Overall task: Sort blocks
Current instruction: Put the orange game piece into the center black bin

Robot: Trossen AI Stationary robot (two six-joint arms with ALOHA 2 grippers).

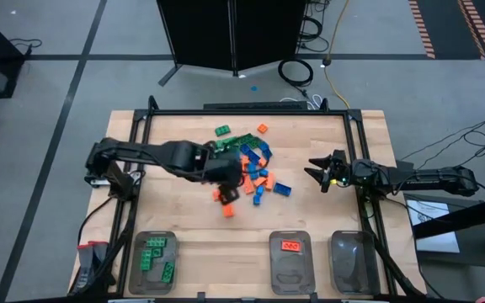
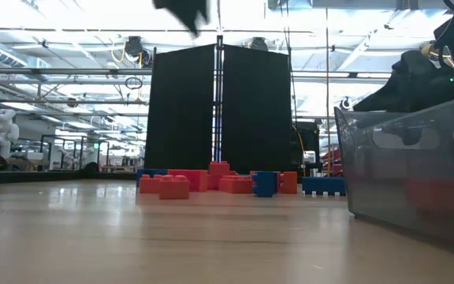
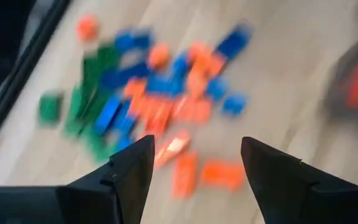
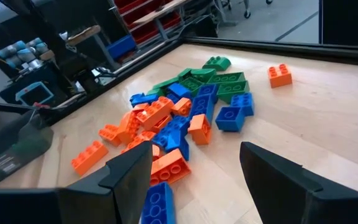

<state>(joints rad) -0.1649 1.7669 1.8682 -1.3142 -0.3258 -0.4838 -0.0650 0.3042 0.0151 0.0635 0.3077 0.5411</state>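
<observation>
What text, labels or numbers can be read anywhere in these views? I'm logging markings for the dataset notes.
None can be read.
A label on the dark grey object beside the table in the right wrist view carries print, too small to read.
The blocks and trays show no lettering.

- The blocks (image 1: pixel 249 164) are lying heaped mid-table, between my two claws.
- Three trays (image 1: pixel 151 263) are sitting along the table's (image 1: pixel 183 223) front edge.
</observation>
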